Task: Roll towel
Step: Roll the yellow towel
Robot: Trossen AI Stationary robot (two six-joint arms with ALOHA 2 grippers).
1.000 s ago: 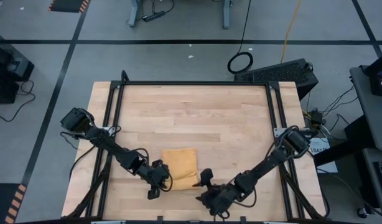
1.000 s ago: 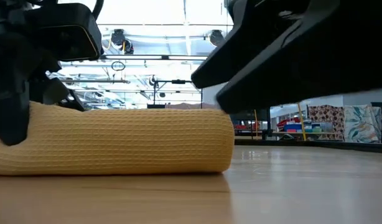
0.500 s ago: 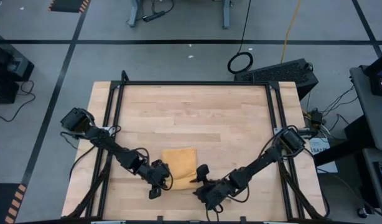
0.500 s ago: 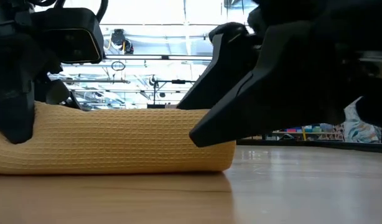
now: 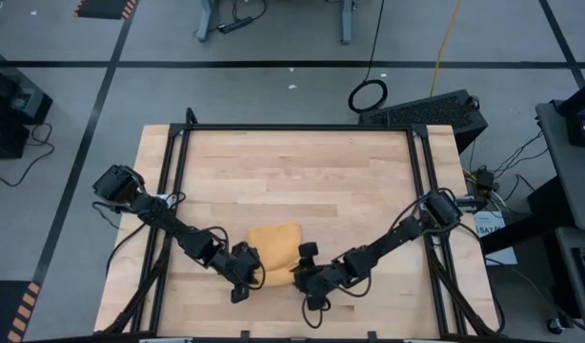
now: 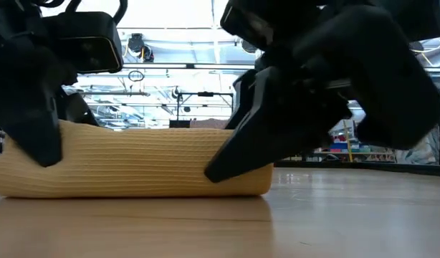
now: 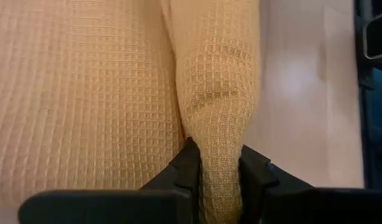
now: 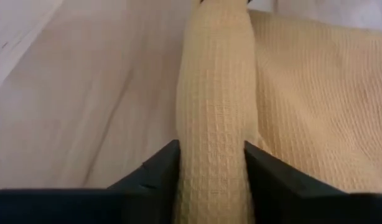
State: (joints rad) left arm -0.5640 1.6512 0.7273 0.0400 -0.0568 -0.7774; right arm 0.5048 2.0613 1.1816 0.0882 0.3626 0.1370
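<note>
Towel (image 5: 274, 251) sits lower centre of the high view, near edge already rolled into a tube. Left gripper (image 5: 247, 274) pinches the tube's left end, jaws narrow. Right gripper (image 5: 303, 267) straddles the right end, jaws closing onto it. Rolling well likely needs both ends turned evenly, or the tube skews.

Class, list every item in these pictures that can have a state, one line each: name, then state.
towel: partly rolled, the roll along its near edge, the rest flat on the table.
left tool: shut on the towel, pinching one end of the roll.
right tool: fingers on either side of the roll's other end, closing on it.
table: bearing the towel.
</note>
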